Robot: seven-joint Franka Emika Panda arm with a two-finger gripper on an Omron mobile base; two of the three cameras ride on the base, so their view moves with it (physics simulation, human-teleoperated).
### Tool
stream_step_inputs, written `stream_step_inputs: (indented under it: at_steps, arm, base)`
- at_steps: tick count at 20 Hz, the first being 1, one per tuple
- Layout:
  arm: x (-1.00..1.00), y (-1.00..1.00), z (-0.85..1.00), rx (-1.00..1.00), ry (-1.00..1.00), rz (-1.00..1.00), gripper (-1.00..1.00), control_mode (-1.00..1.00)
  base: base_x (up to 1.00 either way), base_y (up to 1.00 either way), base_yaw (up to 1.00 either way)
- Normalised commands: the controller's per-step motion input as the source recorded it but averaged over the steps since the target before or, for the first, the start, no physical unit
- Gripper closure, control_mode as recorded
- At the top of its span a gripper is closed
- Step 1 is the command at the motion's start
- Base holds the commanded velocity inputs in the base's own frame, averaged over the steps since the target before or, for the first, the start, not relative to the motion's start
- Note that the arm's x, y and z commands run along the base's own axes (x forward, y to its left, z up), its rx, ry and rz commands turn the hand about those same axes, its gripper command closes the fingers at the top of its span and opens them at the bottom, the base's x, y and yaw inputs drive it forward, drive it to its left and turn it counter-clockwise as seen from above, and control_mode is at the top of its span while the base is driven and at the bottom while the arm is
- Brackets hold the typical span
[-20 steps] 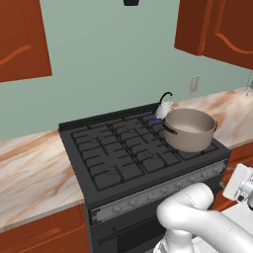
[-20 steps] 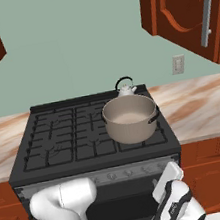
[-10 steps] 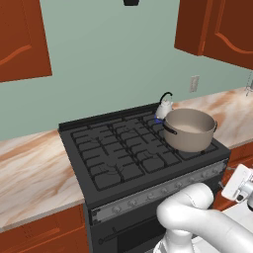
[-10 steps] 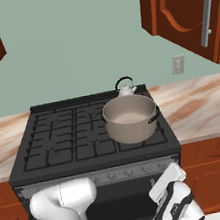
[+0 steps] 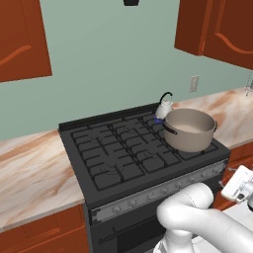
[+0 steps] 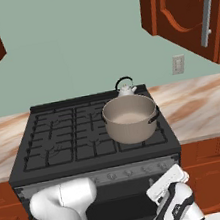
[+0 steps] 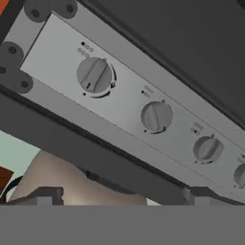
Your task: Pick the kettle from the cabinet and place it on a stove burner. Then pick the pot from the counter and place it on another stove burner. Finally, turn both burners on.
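Spread wide, the gripper (image 7: 119, 196) shows its two dark finger tips at the bottom corners of the hand view, far apart and holding nothing; between them that view looks, rolled upside down, at the range's silver control panel. Three round silver knobs (image 7: 156, 116) run in a slanting row from upper left to lower right, a fourth cut off at the right edge.

In the right base view the pot (image 6: 131, 118) sits at the frame's centre on the front right part of the stove burners (image 6: 69, 139). It is wide, grey-beige and smooth, with black loop handles; its inside looks bare, though its near wall hides part of the floor. In the hand view a beige curve at the lower left appears to be the pot's side.

Behind the pot stands the kettle (image 6: 126, 90), small and silvery-white, its lower body hidden by the pot's rim; only the arched black handle and top are clear. A bluish patch beside it in the left base view is too small to make out.

At the upper right, the cabinet (image 6: 181, 9) door is reddish-brown wood with an arched panel and a vertical silver bar handle, cut off by the frame. The veined cream counter (image 6: 202, 104) flanks the range.
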Motion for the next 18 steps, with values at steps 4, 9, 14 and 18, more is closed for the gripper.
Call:
stream_step_inputs:
  at_steps: [4, 9, 14, 18]
  arm:
    - [0.0, -0.01, 0.0, 0.18, 0.14, 0.0, -1.0, -1.0]
    - [0.0, 0.0, 0.0, 0.16, 0.15, 0.0, -1.0, -1.0]
    - [0.0, 0.0, 0.0, 0.13, 0.12, 0.0, -1.0, -1.0]
    - [0.03, 0.0, 0.03, 0.12, 0.03, 0.0, -1.0, -1.0]
  base:
    - [0.0, 0.0, 0.0]
    - [0.0, 0.0, 0.0]
    - [0.0, 0.0, 0.0]
    - [0.0, 0.0, 0.0]
